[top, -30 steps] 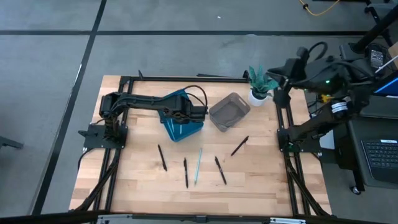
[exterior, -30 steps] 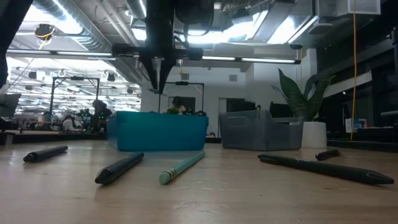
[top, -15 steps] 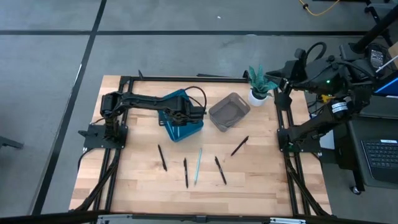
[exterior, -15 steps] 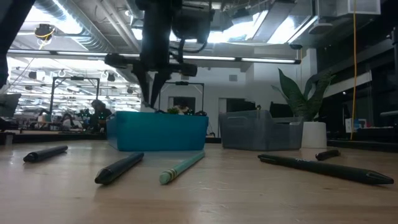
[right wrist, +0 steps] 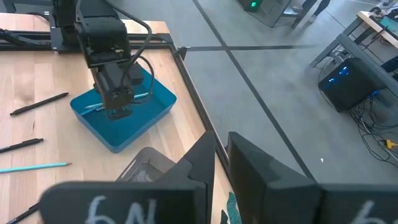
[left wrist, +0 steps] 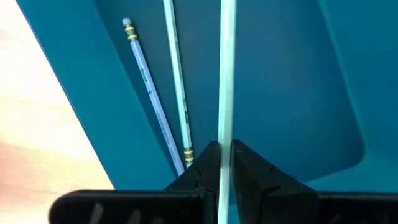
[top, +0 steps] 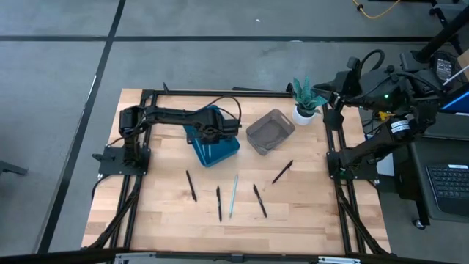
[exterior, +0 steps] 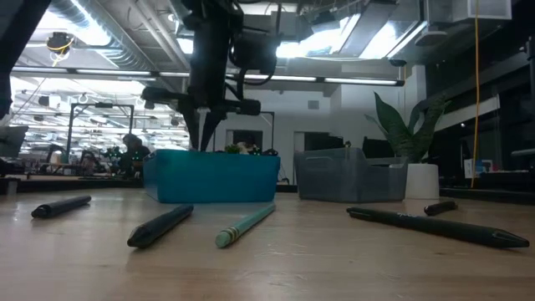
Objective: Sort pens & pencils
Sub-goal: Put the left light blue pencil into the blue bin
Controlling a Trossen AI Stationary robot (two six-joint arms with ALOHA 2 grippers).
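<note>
table (top: pixel 157 213) | blue bin (top: pixel 217 152) | grey bin (top: pixel 269 132) | plant pot (top: pixel 304 112) | black sticks (top: pixel 190 185) | light blue stick (top: pixel 234 195)

left arm: has come down a little over the last second, its wrist now over the rear part of the blue tray (top: pixel 220 152)
left gripper (exterior: pixel 203 138): has come lower in the low view; fingertips that hung well above the blue tray's rim a second ago now reach down to the rim
gripper's place in the low view: shifted slightly to the picture's left of where it was
light blue stick (left wrist: pixel 225 81): pinched between the left gripper's fingers, now down over the tray floor, next to two other light blue sticks (left wrist: pixel 163 93) lying inside
</note>
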